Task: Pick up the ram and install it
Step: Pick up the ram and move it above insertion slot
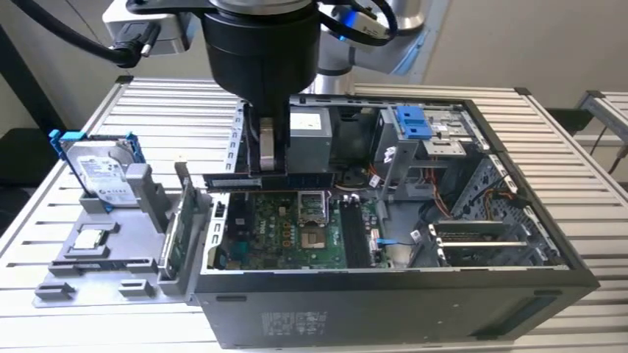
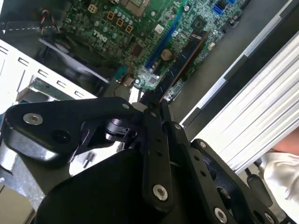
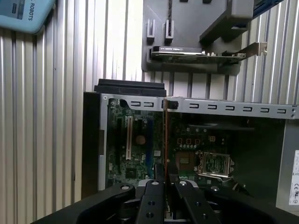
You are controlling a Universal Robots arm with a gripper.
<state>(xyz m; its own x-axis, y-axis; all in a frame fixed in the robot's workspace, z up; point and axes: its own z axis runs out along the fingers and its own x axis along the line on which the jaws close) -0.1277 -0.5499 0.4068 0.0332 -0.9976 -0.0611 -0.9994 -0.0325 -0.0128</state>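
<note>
in the exterior view the black two-fingered pincer (image 1: 267, 173) hangs under the arm's thick black wrist, drawn in narrow and clamped on the long, thin, dark grey ram (image 1: 231, 180). the ram lies level and sticks out on either side of the fingertips. straight below the pincer is the green motherboard (image 1: 294, 232) inside the open black metal computer case (image 1: 393, 309). the ram looks to sit just above the board rather than seated in it, though i cannot tell for sure from this angle. to the exterior view's left of the pincer, outside the case, a grey plastic holder (image 1: 108, 265) carries the silver boxy hard drive with blue rails (image 1: 98, 173) and the green circuit card with a metal bracket (image 1: 176, 228). all of it rests on a ribbed aluminium table (image 1: 157, 103).

in the second wrist view the pincer (image 2: 156, 105) has its black fingers (image 2: 154, 140) close together. the ram (image 2: 184, 60) runs edge-on out from between them, over the motherboard (image 2: 121, 28).

in the first wrist view the pincer (image 3: 166, 175) grips the ram (image 3: 165, 135), a thin brownish edge reaching past the fingertips across the motherboard (image 3: 135, 144). beyond the case wall, farther from the pincer, the circuit card (image 3: 196, 52) stands in the holder (image 3: 187, 18) on the table (image 3: 46, 116).
</note>
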